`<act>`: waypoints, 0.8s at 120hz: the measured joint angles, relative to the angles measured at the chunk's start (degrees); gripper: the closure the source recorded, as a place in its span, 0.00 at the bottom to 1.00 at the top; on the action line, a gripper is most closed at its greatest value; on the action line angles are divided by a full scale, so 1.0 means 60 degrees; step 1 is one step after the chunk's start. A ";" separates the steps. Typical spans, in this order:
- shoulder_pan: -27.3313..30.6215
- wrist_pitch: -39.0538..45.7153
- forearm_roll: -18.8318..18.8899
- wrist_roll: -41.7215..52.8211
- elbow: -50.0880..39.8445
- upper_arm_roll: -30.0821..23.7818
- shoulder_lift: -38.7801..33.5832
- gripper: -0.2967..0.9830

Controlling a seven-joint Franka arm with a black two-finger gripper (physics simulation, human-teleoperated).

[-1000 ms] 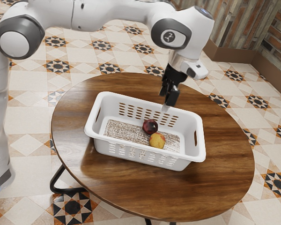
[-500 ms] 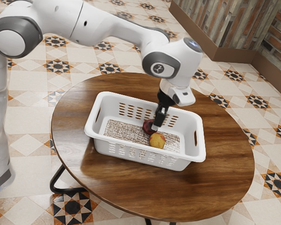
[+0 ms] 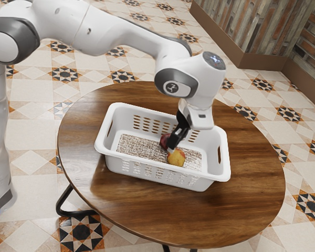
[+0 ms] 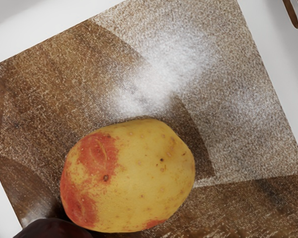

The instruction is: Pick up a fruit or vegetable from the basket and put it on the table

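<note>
"Inside the white basket (image 3: 113,165), what is listed?"

"Item one: potato (image 4: 129,176), yellow with red patches, lying at the bottom. Item two: dark red produce (image 3: 164,140), rounded, glossy, close beside it; kind undetermined."

"And the end effector (image 3: 171,148)?"

"One, black, tilted, reaching into the basket, close by both items. Condition, released or clenched: cannot be told."

"Hazards, by cause?"

"First, crowding: the neighbour lies so near that a descent on its side could shove it or wedge the end effector between the two. Second, shape: the potato is smooth and rounded; a hold taken high or off its middle could squeeze it out and send it rolling. Third, slant: coming in tilted, the end effector may push one flank before the other."

"And should the lift succeed?"

"Fourth, clearance: carried low, the potato could strike the basket's rim and fall back, or drag the basket along. Fifth, release: dropped from a height onto the table (image 3: 252,157), it may roll toward the edge. Remedy: centre first, then set down gently."
</note>
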 joint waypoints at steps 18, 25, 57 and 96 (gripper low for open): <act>0.0016 0.0531 0.0145 0.0336 -0.0147 -0.0201 0.0041 0.24; -0.0093 0.0764 0.0169 0.0445 -0.0212 -0.0203 0.0034 0.24; -0.0005 0.1300 0.0205 0.0828 -0.0480 -0.0149 -0.0024 0.24; 0.0145 0.1776 0.0193 0.1115 -0.1030 -0.0037 -0.0003 0.24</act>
